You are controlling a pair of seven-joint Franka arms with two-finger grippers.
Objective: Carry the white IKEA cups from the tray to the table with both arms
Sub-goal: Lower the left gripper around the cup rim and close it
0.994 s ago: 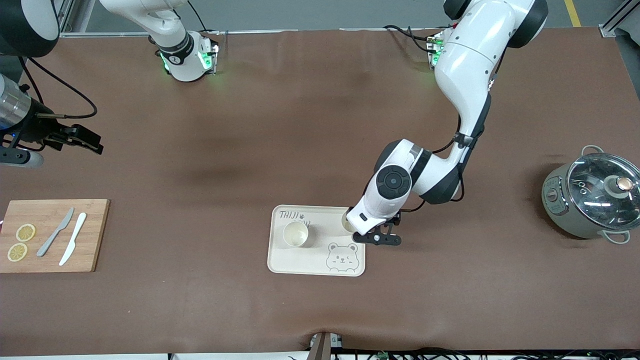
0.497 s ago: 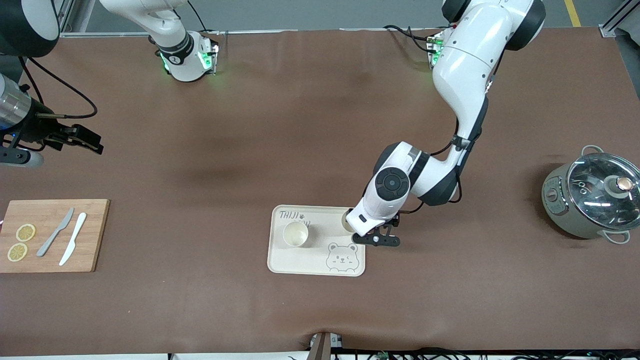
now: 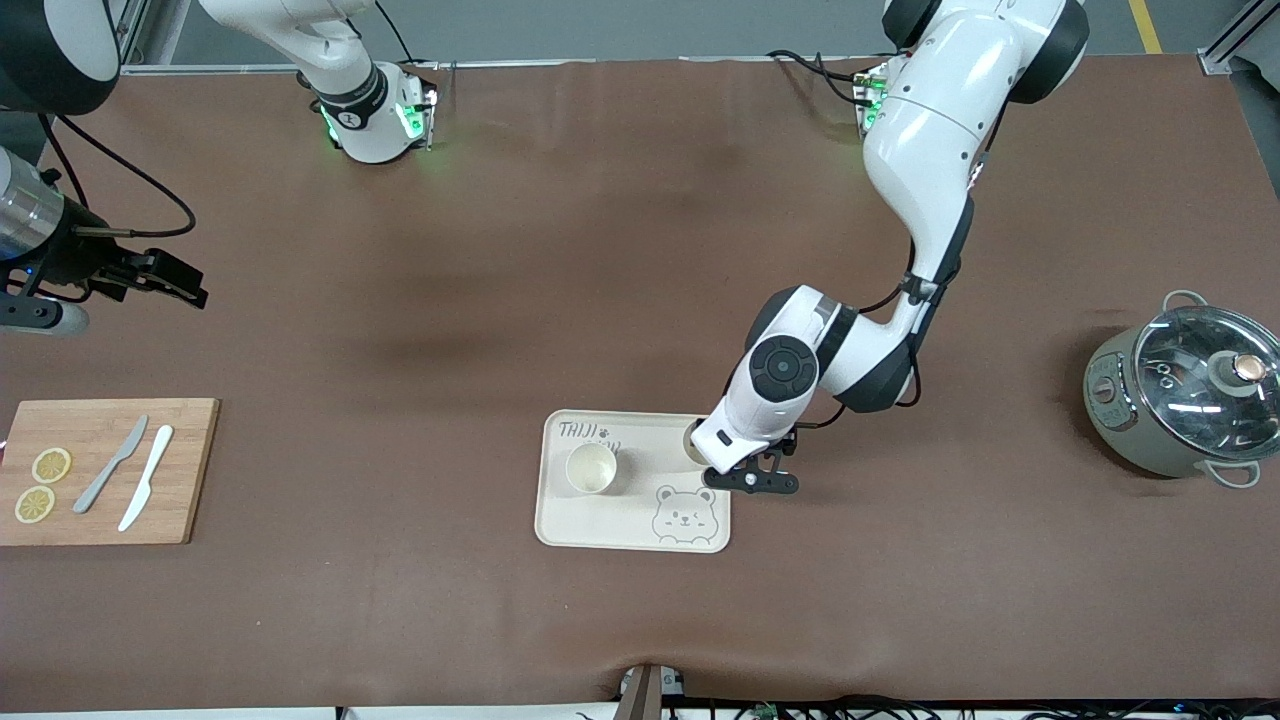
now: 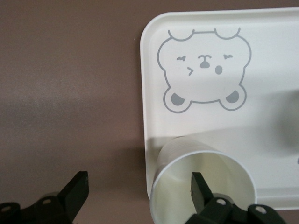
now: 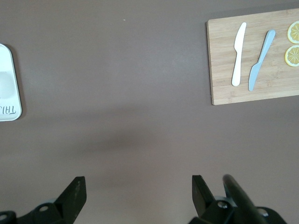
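Brown table (image 3: 500, 250) runs wide and mostly bare in the front view, with broad open cloth between the bear tray (image 3: 634, 520) and the cutting board (image 3: 190, 470) at the right arm's end, and between the tray and the grey-green pot (image 3: 1120, 420) at the left arm's end. One white cup (image 3: 591, 468) stands upright on the tray, clear of its rim. A second cup (image 3: 692, 445) stands at the tray's edge toward the left arm's end, half hidden under the left arm's wrist. That arm (image 3: 920, 130) reaches down from its base and folds at the elbow, its left gripper (image 3: 752, 478) low at the tray's edge beside this cup. The right gripper (image 3: 160, 277) waits above bare cloth, farther from the camera than the board.

From the left wrist view, the tray's rounded corner (image 4: 145, 32) and printed bear (image 4: 204, 70) show plainly. The cream-white cup (image 4: 187, 163) stands just inside the tray's rim, with one finger (image 4: 198, 186) over its mouth and the other over the table, the fingers spread wide and neither pressing the wall.

From the right wrist view, the right gripper's fingers (image 5: 74, 193) stand apart, holding nothing, over bare cloth. The board carries two knives (image 5: 238, 53) and lemon slices (image 5: 293, 44), well away from the tray's edge (image 5: 9, 88).
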